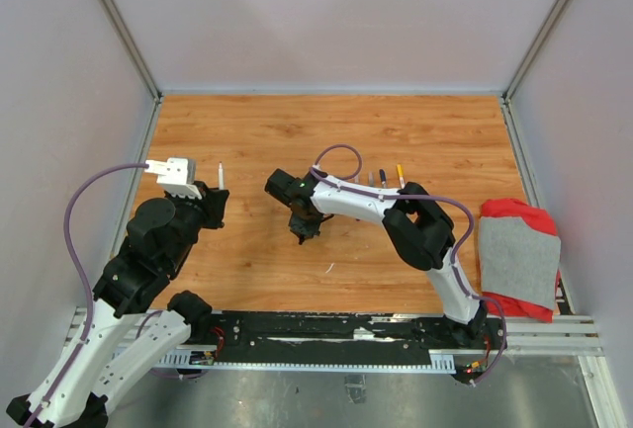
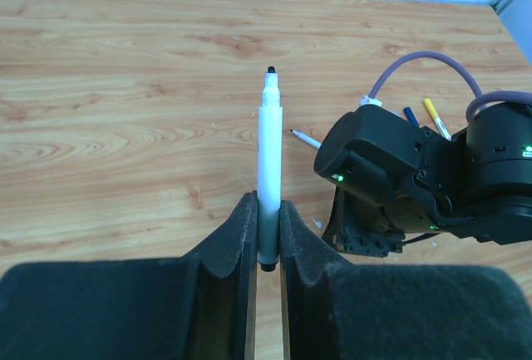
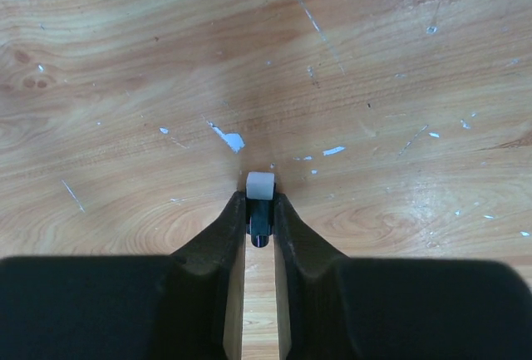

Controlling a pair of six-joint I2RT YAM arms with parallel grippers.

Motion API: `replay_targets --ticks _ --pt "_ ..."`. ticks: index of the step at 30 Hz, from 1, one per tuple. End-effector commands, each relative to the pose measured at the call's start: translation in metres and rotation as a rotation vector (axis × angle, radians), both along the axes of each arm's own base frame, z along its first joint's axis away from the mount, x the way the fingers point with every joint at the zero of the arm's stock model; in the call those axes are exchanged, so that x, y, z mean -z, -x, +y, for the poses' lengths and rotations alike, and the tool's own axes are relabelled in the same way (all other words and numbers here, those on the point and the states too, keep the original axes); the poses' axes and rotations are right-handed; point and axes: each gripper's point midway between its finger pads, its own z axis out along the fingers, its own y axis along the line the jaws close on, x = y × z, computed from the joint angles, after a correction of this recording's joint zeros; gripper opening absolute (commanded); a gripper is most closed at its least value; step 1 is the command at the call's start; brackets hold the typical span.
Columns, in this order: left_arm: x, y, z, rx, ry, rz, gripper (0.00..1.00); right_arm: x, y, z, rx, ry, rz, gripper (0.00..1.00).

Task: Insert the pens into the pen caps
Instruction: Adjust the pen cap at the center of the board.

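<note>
Pen (image 2: 270, 160) — white barrel, dark tip pointing outward — clamped near its rear end in the left gripper (image 2: 266, 214), leaving the tip free for capping, we judge. Right gripper (image 3: 258, 202) jaws pinched on a small dark pen cap (image 3: 260, 210) with a white end (which end is open, we cannot tell), low over the table (image 3: 374, 86). Spare pens (image 2: 428, 115) lie beyond — partly hidden by the right arm
</note>
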Motion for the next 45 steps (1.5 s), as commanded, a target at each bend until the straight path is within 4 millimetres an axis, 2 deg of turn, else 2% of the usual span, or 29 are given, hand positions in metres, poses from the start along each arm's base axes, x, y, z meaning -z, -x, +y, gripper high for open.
replay_targets --ticks 1,5,10,11,18,23,29,36,45 --pt "-0.002 -0.001 0.003 -0.009 -0.01 -0.017 0.0 0.006 0.011 -0.003 -0.019 0.02 0.024 0.09" --pt "-0.001 -0.001 0.003 -0.011 -0.012 -0.013 0.01 -0.003 0.009 -0.006 -0.021 0.0 -0.013 0.01" --pt "-0.001 -0.002 0.004 -0.014 -0.013 -0.013 0.0 -0.032 -0.005 -0.02 -0.088 0.002 -0.152 0.01" --pt "-0.001 -0.002 0.003 -0.013 -0.014 -0.011 0.0 -0.044 -0.007 -0.022 -0.123 -0.018 -0.195 0.01" --pt "0.002 -0.003 0.001 -0.003 -0.02 -0.002 0.01 -0.063 -0.003 -0.059 -0.346 0.023 -0.326 0.01" --pt "0.003 -0.004 -0.001 0.006 -0.024 0.002 0.0 -0.048 0.015 -0.086 -0.581 0.083 -0.28 0.02" --pt "0.004 -0.004 -0.001 0.005 -0.025 0.003 0.01 -0.033 0.029 -0.117 -0.626 0.153 -0.216 0.02" --pt "0.005 -0.005 -0.002 0.004 -0.027 0.007 0.0 -0.024 0.036 -0.129 -0.58 0.14 -0.171 0.04" --pt "0.005 -0.005 -0.003 0.011 -0.029 0.01 0.01 -0.011 0.041 -0.132 -0.587 0.146 -0.119 0.06"
